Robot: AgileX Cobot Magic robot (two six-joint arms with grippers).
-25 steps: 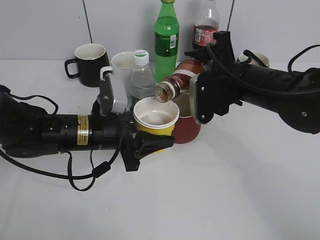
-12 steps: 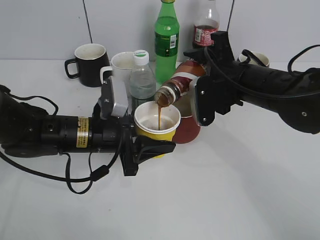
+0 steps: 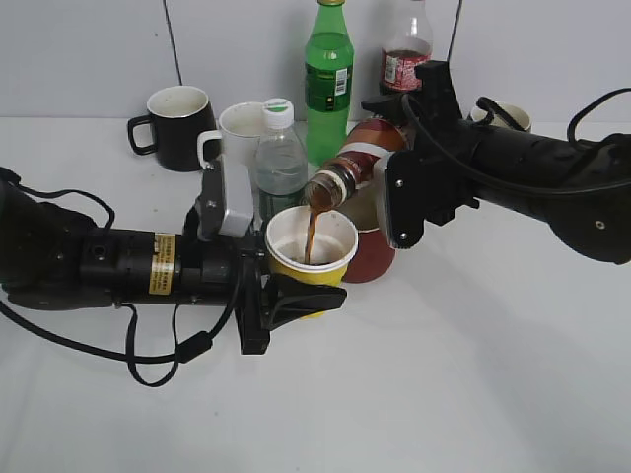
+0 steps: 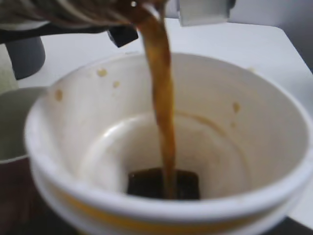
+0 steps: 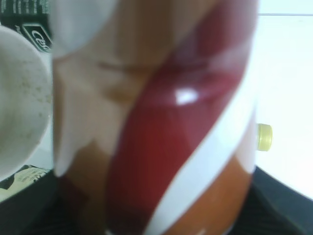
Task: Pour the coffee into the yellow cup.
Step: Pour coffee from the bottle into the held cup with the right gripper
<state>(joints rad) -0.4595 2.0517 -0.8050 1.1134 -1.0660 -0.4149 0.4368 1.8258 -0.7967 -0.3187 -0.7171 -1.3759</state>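
Black right gripper: I have it clamped on the coffee bottle, long axis tilted, neck down-left over the cup. Left gripper: clamped round the yellow cup, directly under the mouth. Coffee stream: lands inside.

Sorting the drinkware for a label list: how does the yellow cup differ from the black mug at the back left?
The yellow cup has no handle; the black mug has one. The yellow cup is held by the left gripper and takes pouring coffee; the black mug stands untouched on the table. Both have white insides.
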